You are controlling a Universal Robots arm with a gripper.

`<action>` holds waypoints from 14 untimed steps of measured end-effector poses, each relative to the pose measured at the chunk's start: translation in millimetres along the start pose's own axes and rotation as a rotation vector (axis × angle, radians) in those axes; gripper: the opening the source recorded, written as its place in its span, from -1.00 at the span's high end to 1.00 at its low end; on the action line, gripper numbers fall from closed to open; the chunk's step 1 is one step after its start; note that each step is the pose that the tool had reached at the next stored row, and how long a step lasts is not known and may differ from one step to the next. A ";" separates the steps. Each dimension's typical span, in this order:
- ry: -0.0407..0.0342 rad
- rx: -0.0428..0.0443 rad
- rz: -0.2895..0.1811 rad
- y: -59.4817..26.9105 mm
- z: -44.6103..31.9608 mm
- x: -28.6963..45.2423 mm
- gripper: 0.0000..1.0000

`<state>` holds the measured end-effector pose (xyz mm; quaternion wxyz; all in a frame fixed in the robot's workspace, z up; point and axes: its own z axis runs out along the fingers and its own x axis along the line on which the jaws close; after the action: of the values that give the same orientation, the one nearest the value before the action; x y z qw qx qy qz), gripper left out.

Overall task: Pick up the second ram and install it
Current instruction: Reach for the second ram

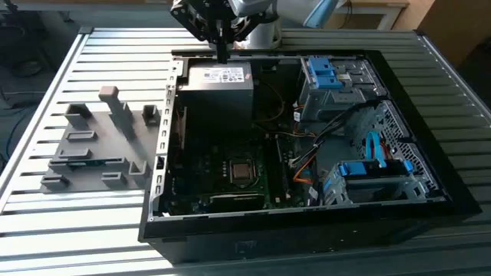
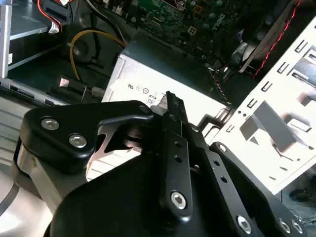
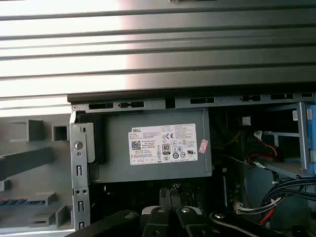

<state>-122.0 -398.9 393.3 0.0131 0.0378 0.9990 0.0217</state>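
lying in the grey holder tray (image 1: 98, 148), the second ram (image 1: 86, 163) runs its long axis across the exterior view's left-right, a thin blue strip; the gripper (image 1: 222, 56), clenched empty, hangs above the power supply (image 1: 221, 75).

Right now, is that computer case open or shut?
Open: the computer case has no side panel on, so the power supply, motherboard and cables show inside.
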 end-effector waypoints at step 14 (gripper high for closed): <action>0.0000 0.0000 0.000 -0.2 -0.1 2.9 0.79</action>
<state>-124.8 -398.9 393.3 0.0131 0.0379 0.9990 0.0217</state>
